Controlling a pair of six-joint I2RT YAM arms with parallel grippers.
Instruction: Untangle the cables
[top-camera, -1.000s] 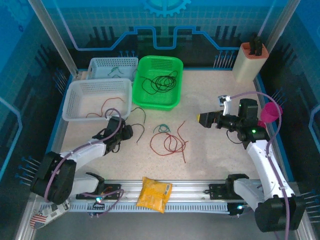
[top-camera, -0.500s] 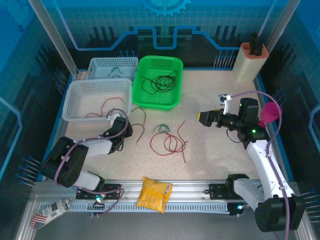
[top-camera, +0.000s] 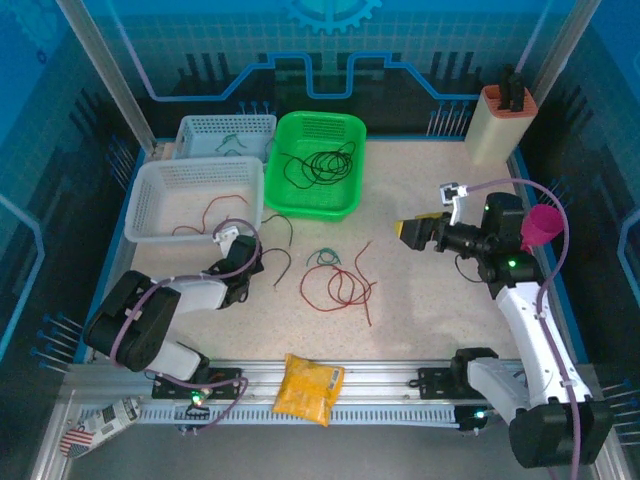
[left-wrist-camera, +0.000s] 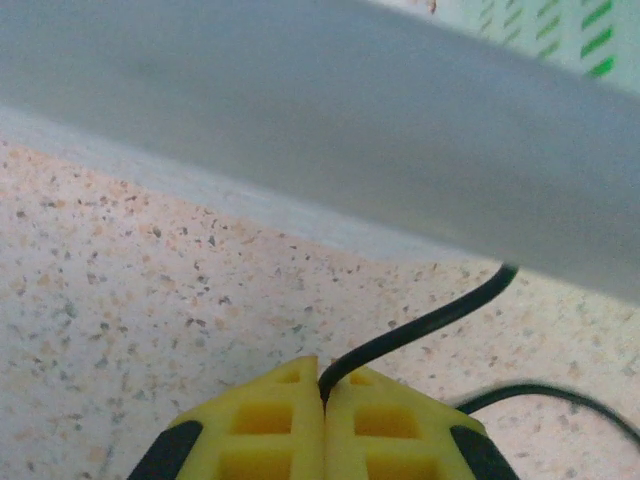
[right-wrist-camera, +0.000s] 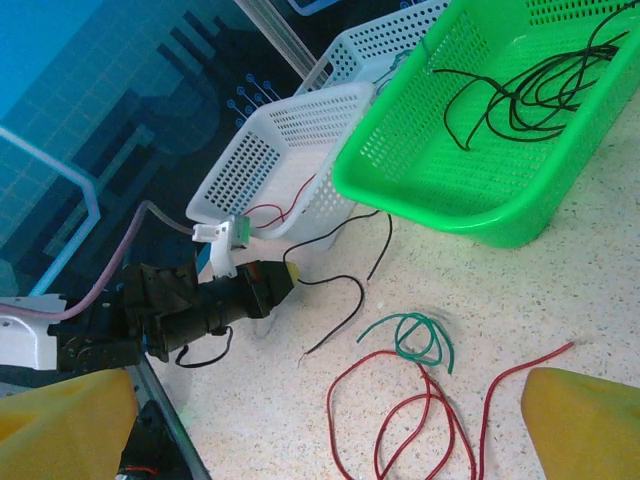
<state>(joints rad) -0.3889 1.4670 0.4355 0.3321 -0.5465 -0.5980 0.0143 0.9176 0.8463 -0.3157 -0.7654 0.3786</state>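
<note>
Mid-tabletop (top-camera: 420, 300), below the green basket (top-camera: 310, 208), red cables (top-camera: 340, 288) and a green cable (top-camera: 323, 258) lie looped together. Just beside the white basket (top-camera: 140, 205), my left fingers (left-wrist-camera: 300, 425) are clenched on a black cable (left-wrist-camera: 420, 325). My right fingers (top-camera: 412, 232) hang spread, empty. The strand looks light, limp and slippery; I'd pinch near a free end. A second ago my left fingers stood apart.

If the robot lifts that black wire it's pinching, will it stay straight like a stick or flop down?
Probably flop: the black wire is very thin and lies in loose curves. It looks light, so the left gripper should lift it easily. Being so thin, it might slip from the pinch.
</note>
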